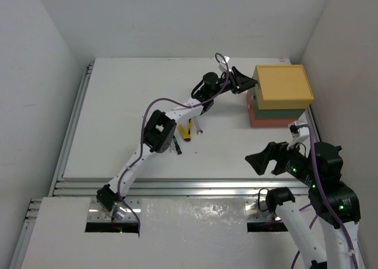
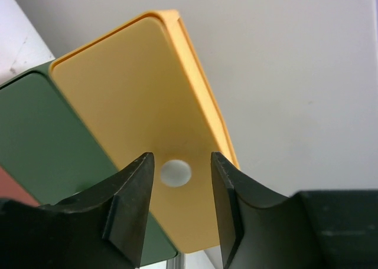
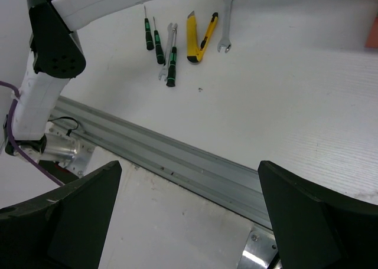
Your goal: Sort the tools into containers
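Note:
The containers stand stacked at the far right: a yellow tray [image 1: 283,83] on a dark green tray [image 1: 282,111] on a red-orange tray [image 1: 263,121]. My left gripper [image 1: 243,80] is open and empty right at the yellow tray's left end. In the left wrist view the gripper [image 2: 181,158] frames a round white knob on the yellow end face [image 2: 130,104], with the green tray [image 2: 41,133] beside it. The tools lie grouped mid-table: screwdrivers [image 3: 171,59], wrenches [image 3: 225,18] and yellow-and-black tools [image 3: 193,36]. My right gripper [image 3: 189,166] is open and empty over the near rail.
The left arm [image 1: 159,133] stretches diagonally over the tool group [image 1: 186,130]. An aluminium rail [image 3: 177,157] runs along the table's near edge. White walls enclose the table on the left, back and right. The red tray's corner [image 3: 372,36] shows at the right wrist view's edge.

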### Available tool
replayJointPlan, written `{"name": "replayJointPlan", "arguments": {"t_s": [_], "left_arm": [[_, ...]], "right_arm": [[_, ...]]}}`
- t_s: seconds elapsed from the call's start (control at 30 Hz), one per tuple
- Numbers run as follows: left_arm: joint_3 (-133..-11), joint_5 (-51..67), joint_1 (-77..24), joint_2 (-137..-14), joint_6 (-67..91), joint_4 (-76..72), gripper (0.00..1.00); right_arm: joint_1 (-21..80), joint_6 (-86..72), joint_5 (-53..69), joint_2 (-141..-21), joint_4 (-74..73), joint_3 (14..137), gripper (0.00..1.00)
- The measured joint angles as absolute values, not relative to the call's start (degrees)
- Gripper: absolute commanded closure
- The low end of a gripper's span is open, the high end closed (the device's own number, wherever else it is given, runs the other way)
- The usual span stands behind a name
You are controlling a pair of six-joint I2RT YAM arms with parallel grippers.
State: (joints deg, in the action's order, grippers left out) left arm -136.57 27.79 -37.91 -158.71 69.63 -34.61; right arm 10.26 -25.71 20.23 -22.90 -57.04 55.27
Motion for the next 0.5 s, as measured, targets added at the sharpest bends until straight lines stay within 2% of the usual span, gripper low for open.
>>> {"name": "replayJointPlan", "arguments": {"t_s": [0.27, 0.4, 0.43, 0.47, 0.5], "left_arm": [[-137.95, 26.57, -38.37, -159.17, 70.41, -34.83, 0.62], [-137.95, 25.78, -38.41, -159.33, 70.19, -33.89, 0.57], [-137.95, 25.58, -38.41, -159.35, 70.13, -33.56, 0.59], [-137.95, 25.47, -38.44, -159.41, 70.13, -33.26, 0.68], [-137.95, 25.45, -38.44, -159.48, 70.28, -33.17, 0.72]], "right_arm": [[10.26, -25.71, 21.06, -22.5, -57.04, 55.16, 0.01], [10.26, -25.74, 21.17, -22.48, -57.06, 55.16, 0.01], [10.26, -25.74, 21.17, -22.46, -57.06, 55.16, 0.01], [10.26, -25.74, 21.19, -22.46, -57.06, 55.16, 0.01], [10.26, -25.74, 21.23, -22.46, -57.06, 55.16, 0.01]]}}
